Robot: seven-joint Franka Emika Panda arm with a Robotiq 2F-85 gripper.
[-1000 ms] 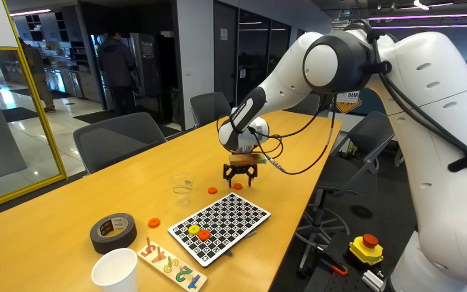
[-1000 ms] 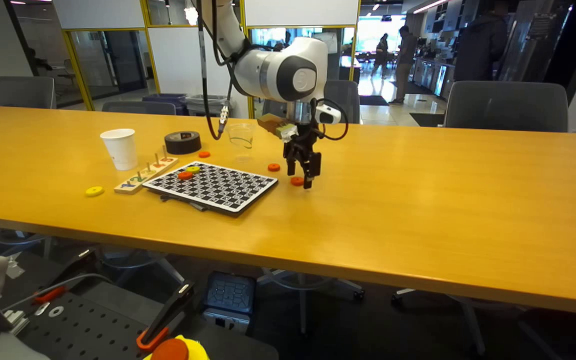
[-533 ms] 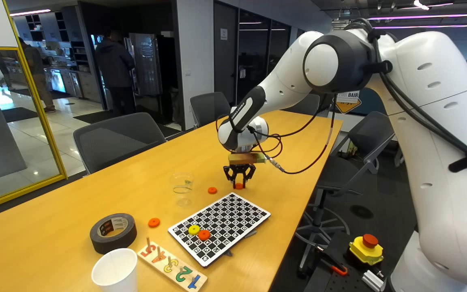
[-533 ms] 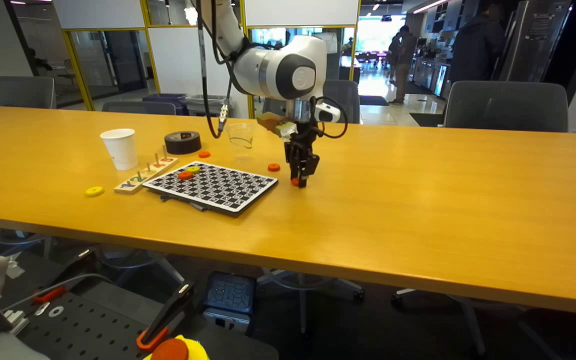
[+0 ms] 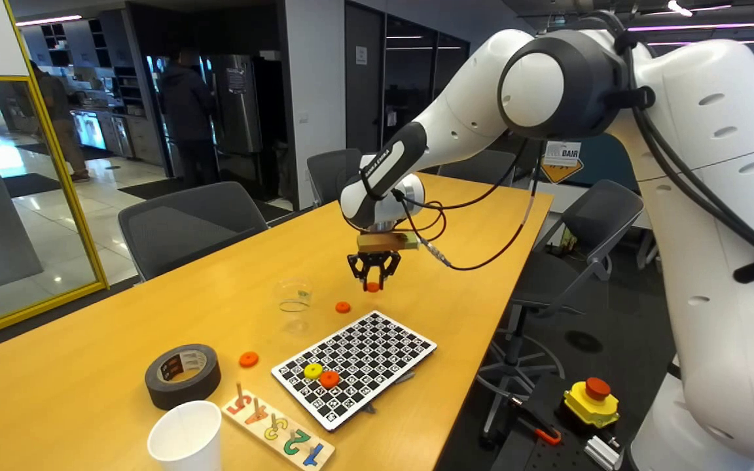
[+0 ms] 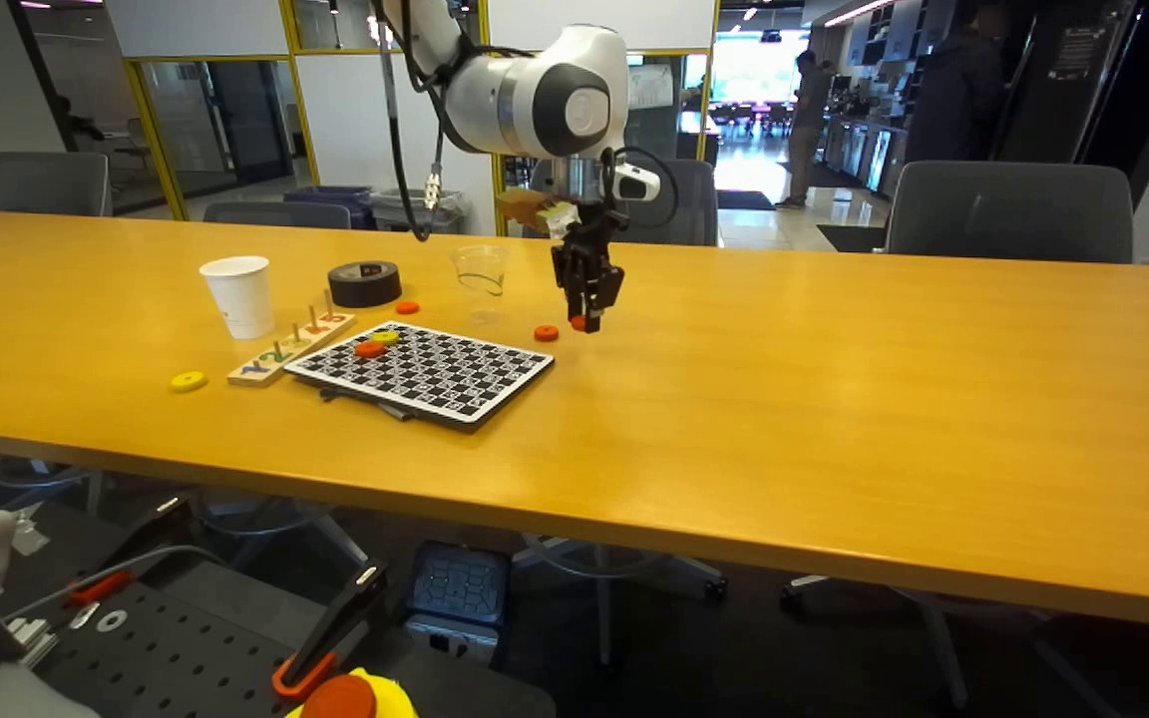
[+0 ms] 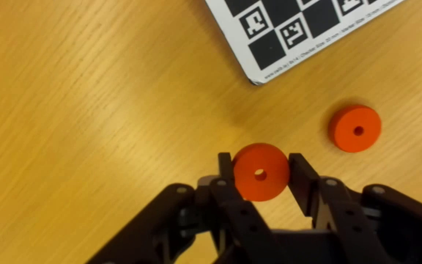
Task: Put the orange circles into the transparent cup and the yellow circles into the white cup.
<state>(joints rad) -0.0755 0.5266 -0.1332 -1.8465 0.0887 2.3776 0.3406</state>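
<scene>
Pincer [image 7: 261, 172]: narrowed around an orange circle [image 7: 271, 161], gripping its edges (clear of the table [image 5: 233, 288])
Transparent cup [image 5: 294, 305]: upright

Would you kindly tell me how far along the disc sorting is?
Done: apparently nothing; no disc shows in the clear cup or in the visible inside of the white cup.
In hand: one orange disc, gripped in the jaws.
Left: a second orange disc near the clear cup, a third near the tape, a fourth on the checkerboard; a yellow disc on the checkerboard, another on the table.
</scene>
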